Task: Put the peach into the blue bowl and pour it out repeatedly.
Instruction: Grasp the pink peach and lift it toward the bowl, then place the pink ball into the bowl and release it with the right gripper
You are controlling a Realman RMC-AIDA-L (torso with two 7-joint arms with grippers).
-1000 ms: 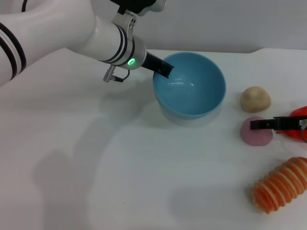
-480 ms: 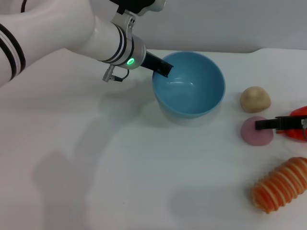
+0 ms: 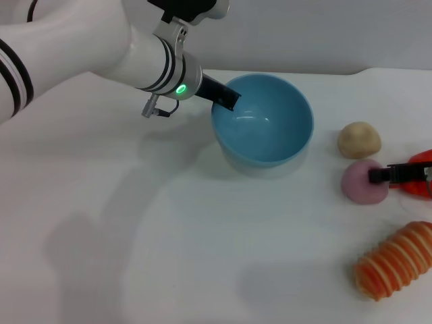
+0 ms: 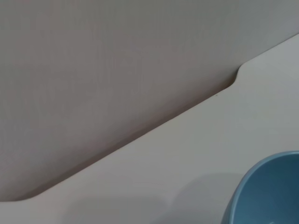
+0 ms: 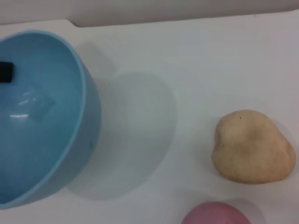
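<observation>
The blue bowl stands upright and empty at the table's middle back; it also shows in the left wrist view and the right wrist view. My left gripper is shut on its left rim, one black finger hanging inside. The pink peach lies on the table to the right of the bowl, and only its top shows in the right wrist view. My right gripper comes in from the right edge and touches the peach's right side.
A beige lumpy ball sits just behind the peach. An orange ribbed toy lies near the front right. The white table has a notched back edge against a grey wall.
The right gripper has been closing on the peach, which now looks rounder and sits slightly farther right. The bowl and left gripper shifted a little left.
</observation>
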